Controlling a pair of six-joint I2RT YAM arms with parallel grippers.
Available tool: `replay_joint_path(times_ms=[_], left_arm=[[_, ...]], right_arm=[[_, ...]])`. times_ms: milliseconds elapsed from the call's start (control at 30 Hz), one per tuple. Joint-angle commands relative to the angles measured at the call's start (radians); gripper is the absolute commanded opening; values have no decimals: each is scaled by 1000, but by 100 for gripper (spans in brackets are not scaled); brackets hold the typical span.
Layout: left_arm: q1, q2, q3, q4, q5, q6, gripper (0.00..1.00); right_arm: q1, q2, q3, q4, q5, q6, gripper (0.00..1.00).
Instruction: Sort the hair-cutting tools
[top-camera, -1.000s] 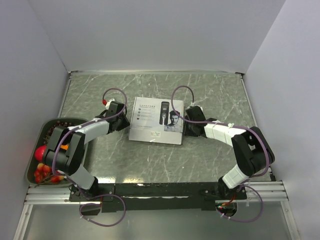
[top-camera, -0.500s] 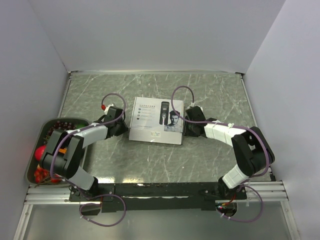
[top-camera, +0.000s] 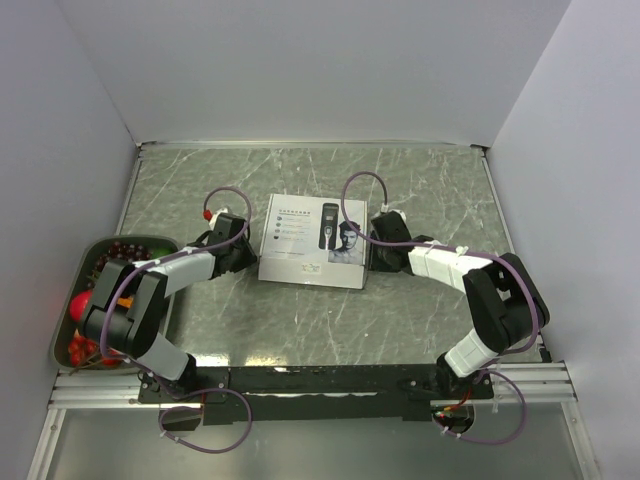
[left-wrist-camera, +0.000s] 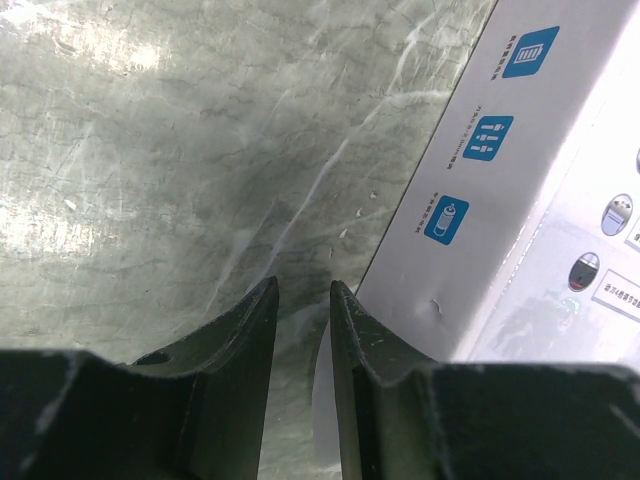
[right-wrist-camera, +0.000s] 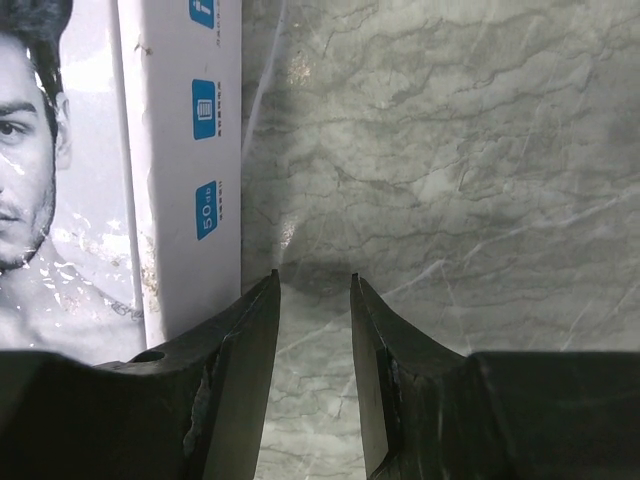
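No hair clipper, comb guard or cylindrical piece shows in any view; only a printed clipper is on the lid of the flat white box (top-camera: 300, 255). The box lies shut in the middle of the table. My left gripper (top-camera: 243, 260) is low beside the box's left edge, its jaws a narrow gap apart and empty; in the left wrist view the gripper (left-wrist-camera: 303, 288) is by the box's side (left-wrist-camera: 470, 200). My right gripper (top-camera: 374, 258) is at the box's right edge, slightly open and empty; in the right wrist view the gripper (right-wrist-camera: 314, 278) is over bare table next to the box's wall (right-wrist-camera: 195, 170).
A dark tray (top-camera: 60, 330) with colourful fruit (top-camera: 82, 303) stands at the left edge, under the left arm. Walls close the table on the left, back and right. A metal rail runs along the near edge.
My left gripper has moved a little toward the near side along the box's left edge, then stopped. The right gripper and the box have stayed put.
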Motion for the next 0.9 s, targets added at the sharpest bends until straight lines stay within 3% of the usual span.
replay_joint_path(times_ms=[0, 300, 867], left_arm=[[-1, 2, 33, -22, -9, 17, 34], [-1, 19, 91, -42, -46, 34, 34], [3, 5, 24, 47, 81, 46, 34]], right_arm=[[7, 13, 55, 18, 59, -14, 43], [-2, 33, 72, 50, 70, -31, 43], [-36, 12, 11, 94, -65, -26, 43]])
